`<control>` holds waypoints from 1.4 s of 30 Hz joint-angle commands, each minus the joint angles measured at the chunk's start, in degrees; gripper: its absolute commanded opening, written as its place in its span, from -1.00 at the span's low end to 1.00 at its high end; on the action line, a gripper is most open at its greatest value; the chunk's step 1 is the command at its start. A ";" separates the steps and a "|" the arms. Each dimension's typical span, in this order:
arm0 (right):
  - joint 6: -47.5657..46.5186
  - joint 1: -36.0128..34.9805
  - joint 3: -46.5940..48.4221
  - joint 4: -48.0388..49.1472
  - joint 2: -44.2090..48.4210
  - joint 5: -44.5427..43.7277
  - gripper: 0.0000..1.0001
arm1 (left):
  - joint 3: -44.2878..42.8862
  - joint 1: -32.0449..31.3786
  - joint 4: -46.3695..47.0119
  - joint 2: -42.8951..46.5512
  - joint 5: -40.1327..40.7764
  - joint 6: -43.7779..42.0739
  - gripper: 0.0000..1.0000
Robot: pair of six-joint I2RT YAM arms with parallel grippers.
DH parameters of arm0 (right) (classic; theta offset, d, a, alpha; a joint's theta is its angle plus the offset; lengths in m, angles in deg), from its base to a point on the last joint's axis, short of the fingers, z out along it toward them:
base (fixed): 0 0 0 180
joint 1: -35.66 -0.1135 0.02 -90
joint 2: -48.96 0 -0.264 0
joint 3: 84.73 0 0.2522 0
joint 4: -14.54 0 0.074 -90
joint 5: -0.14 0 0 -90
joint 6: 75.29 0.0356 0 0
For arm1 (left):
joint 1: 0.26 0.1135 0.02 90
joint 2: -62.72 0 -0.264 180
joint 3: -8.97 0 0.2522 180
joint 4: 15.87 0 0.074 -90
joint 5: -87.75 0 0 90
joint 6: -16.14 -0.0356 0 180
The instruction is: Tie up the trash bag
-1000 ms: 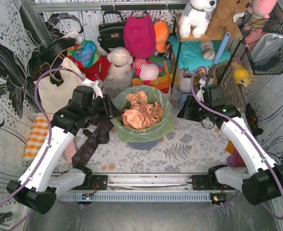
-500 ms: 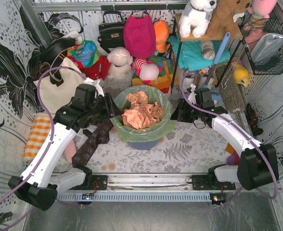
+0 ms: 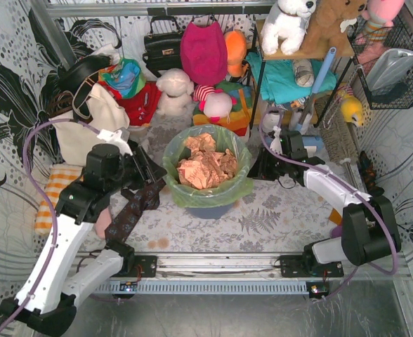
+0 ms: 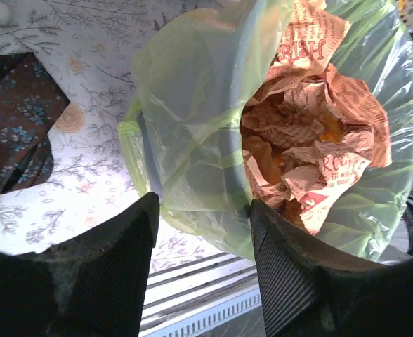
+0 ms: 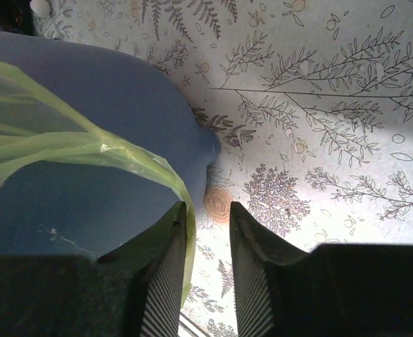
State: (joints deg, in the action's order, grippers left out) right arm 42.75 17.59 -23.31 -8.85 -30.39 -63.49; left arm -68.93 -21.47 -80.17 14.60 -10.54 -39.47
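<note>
The trash bag (image 3: 208, 184), thin lime-green film, lines the blue-grey bin (image 3: 210, 209) at mid-table, with crumpled orange-brown paper (image 3: 205, 167) inside. My left gripper (image 3: 152, 173) is at the bin's left side. In the left wrist view it (image 4: 203, 210) is open, and the bag's folded-over rim (image 4: 192, 119) hangs just beyond the tips, untouched. My right gripper (image 3: 258, 167) is at the bin's right side. In the right wrist view its fingers (image 5: 208, 210) stand a narrow gap apart. A strip of the bag's edge (image 5: 122, 151) runs into that gap along the left finger (image 5: 161, 267), unpinched.
A white tote bag (image 3: 87, 130) and an orange checked cloth (image 3: 55, 196) lie at left, with a dark patterned cloth (image 3: 133, 210) beside the bin. Plush toys and handbags (image 3: 203, 53) crowd the back. A shelf (image 3: 291, 70) stands at back right, and a metal rail (image 3: 213, 263) runs along the front.
The left arm has drawn back to the left and its jaws have opened wider. The right gripper has moved left to the bin's side and its jaws have narrowed around the bag's edge.
</note>
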 commanded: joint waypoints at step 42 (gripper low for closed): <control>0.42 0.22 3.12 -4.42 5.17 -0.09 -1.00 | -5.83 -0.14 -4.55 0.22 9.73 2.76 0.23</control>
State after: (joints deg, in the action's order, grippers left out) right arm 44.41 17.59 -22.11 -12.10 -26.61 -62.92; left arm -78.43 -21.64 -83.82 13.75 -4.95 -36.84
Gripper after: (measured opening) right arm 0.003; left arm 0.613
